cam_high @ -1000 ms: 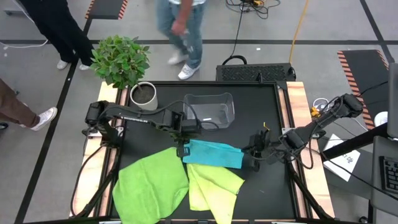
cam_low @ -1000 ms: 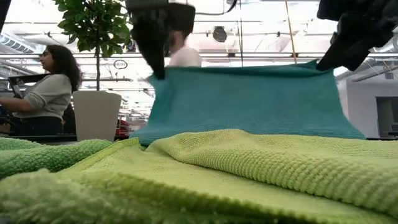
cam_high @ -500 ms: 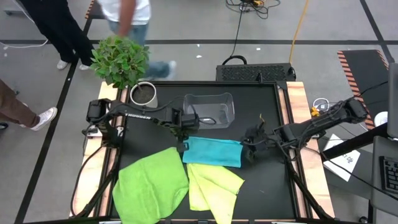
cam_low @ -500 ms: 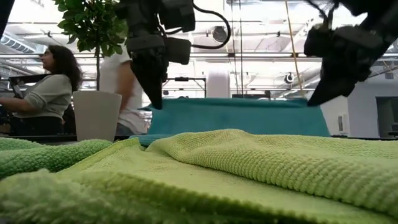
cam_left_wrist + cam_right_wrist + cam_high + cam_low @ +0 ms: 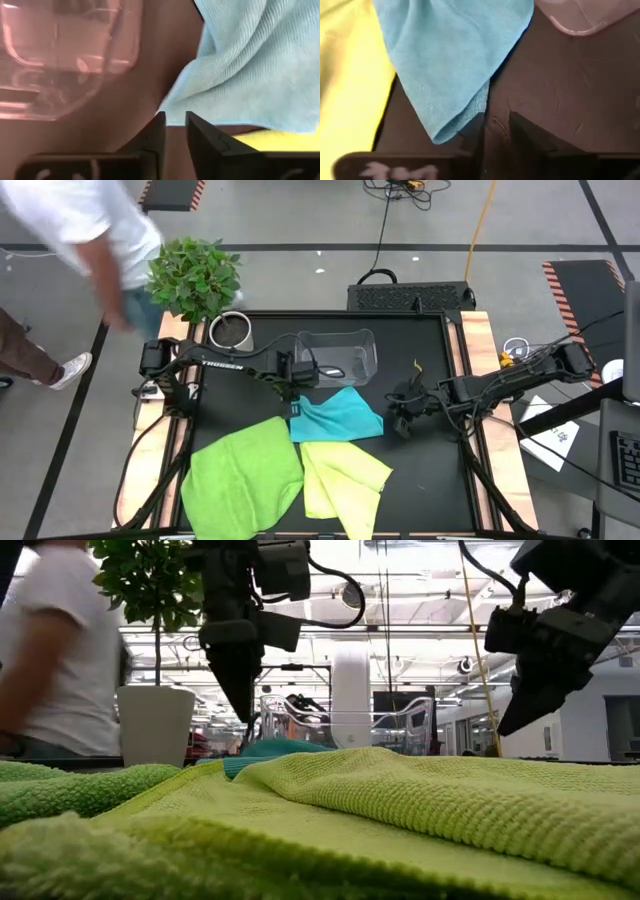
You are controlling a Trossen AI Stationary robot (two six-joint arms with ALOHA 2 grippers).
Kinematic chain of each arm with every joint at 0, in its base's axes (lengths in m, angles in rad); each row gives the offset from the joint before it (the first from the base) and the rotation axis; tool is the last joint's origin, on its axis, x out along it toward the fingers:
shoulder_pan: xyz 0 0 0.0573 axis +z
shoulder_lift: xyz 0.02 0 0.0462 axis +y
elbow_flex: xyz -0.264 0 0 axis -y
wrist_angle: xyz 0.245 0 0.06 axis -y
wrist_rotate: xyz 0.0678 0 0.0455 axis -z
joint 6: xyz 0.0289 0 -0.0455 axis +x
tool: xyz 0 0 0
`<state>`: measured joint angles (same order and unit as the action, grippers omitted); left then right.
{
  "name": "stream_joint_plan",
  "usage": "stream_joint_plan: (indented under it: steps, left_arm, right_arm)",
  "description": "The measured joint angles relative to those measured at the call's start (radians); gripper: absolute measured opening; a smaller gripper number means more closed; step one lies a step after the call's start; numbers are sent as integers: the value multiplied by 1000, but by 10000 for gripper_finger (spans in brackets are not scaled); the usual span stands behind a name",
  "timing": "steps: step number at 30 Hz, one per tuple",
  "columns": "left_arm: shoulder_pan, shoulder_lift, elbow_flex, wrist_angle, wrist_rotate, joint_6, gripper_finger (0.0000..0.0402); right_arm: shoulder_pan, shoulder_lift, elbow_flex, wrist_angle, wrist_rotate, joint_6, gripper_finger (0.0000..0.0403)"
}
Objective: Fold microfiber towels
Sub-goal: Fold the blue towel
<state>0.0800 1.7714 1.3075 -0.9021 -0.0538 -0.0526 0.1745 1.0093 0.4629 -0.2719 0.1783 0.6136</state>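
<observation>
On the tabletop (image 5: 420,340) my two parted, empty jaws flank the turquoise towel (image 5: 337,414), whose loose fold may spring open

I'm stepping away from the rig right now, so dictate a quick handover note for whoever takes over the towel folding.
Left gripper: open, empty, above the table beside the turquoise blue microfiber towel.
Right gripper: open, empty, off that towel's other side.
Turquoise towel: lies loose on the black table, in front of the clear plastic bin.
Bright green microfiber towel and pale yellow-green microfiber towel: spread at the near edge, overlapping.
Done: turquoise towel laid down, apparently doubled over.
Left: finish folding it, then fold the other two.
</observation>
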Motion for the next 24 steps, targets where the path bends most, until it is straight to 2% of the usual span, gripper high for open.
stream_joint_plan:
  steps: [2, 7, 12, 17, 20, 24]
  left_arm:
    - [1, 0, 0, -1, -5, 7, 100]
    - [-4, 0, 1, 10, -93, 24, 131]
    - [-57, 0, 2, 10, 50, -32, 149]
    - [-181, 0, 2, 36, 57, -77, 152]
    - [-244, 0, 2, 79, 11, -125, 152]
    - [-315, 0, 2, 177, -124, -231, 152]
  right_arm:
    - [1, 0, 0, 7, 0, 1, 112]
    - [8, 0, 0, 27, 2, -2, 146]
    - [94, 0, 0, 74, 1, -5, 150]
    - [195, 5, 2, 110, 3, 4, 149]
    - [225, 14, 1, 114, 6, 33, 149]
    - [253, 42, -13, 152, 55, 59, 149]
